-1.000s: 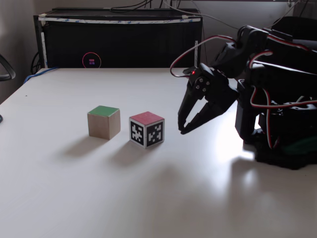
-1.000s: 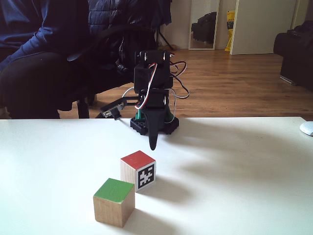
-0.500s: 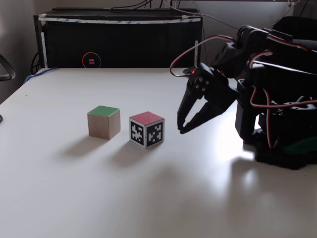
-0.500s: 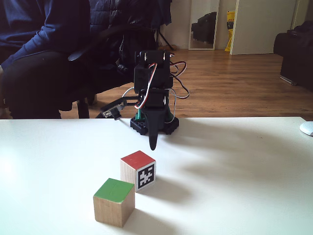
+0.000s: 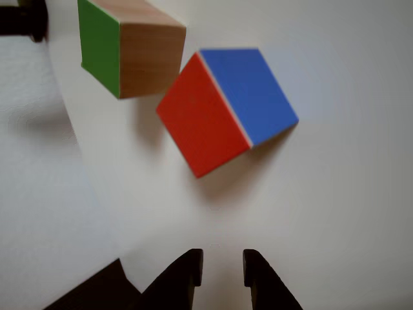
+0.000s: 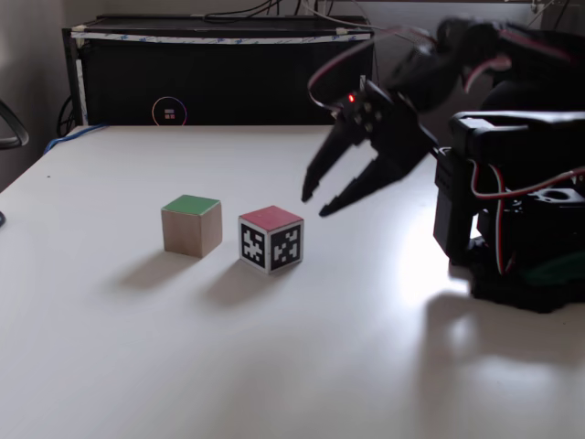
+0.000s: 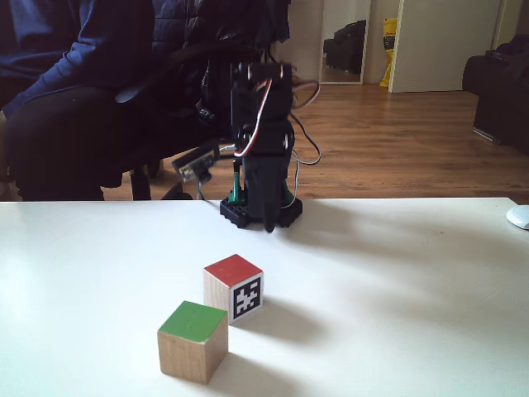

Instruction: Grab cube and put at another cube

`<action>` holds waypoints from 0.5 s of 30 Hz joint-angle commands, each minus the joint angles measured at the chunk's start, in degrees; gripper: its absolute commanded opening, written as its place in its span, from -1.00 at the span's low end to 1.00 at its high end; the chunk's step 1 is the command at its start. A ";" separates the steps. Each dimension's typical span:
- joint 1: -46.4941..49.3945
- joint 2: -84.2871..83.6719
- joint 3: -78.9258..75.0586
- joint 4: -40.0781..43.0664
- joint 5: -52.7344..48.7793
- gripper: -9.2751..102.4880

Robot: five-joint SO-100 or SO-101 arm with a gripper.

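The end effector (image 6: 313,206) hangs in the air with its fingers spread and nothing between them, above and just right of the red-topped cube (image 6: 271,239) in a fixed view. The green-topped cube (image 6: 192,225) rests on the white surface (image 6: 274,366) just left of the red-topped cube, a narrow gap between them.

Assessment: the step in hand is the reach for the green-topped cube. The end effector should pass over the red-topped cube without striking it, descend with fingers straddling two bare wood faces, and close squarely.

Markings: the red-topped cube carries black-and-white fiducial patterns on two side faces. No legible writing. In the other view its blue face (image 5: 248,93) shows.
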 commanded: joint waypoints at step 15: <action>6.06 -58.62 -52.65 5.71 8.35 -0.32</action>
